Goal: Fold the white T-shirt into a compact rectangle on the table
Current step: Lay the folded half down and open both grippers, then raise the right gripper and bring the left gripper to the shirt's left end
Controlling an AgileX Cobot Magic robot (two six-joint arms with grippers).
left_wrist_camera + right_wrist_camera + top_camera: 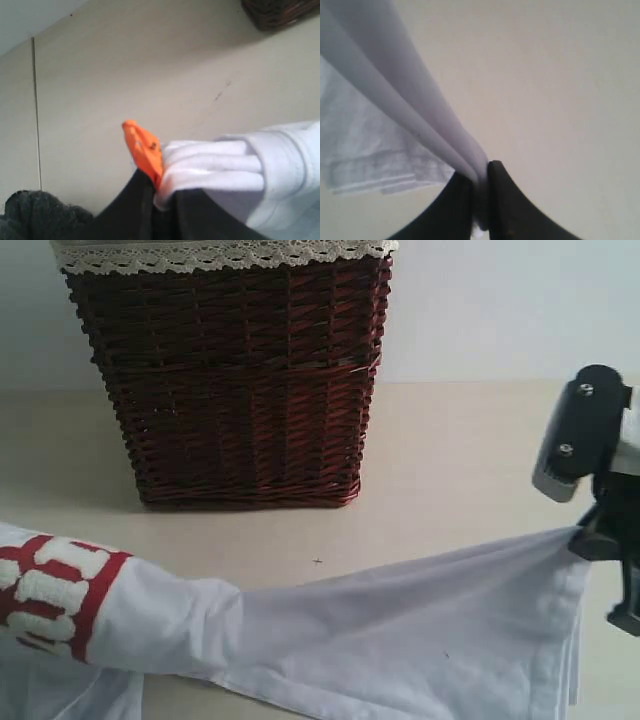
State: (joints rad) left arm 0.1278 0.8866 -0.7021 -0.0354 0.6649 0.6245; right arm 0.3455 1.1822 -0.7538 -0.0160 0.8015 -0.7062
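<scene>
Right hand and left hand each clamp the white T-shirt over the pale table near a wicker basket.

Basket at the rear of the table, left of centre. T-shirt in front of it, stretched across the foreground from the left edge to the right gripper at far right, which pinches that end clear of the tabletop. Lettering lies at the left. The collar end, with the neck label beside it, is pinched in the left gripper.
</scene>
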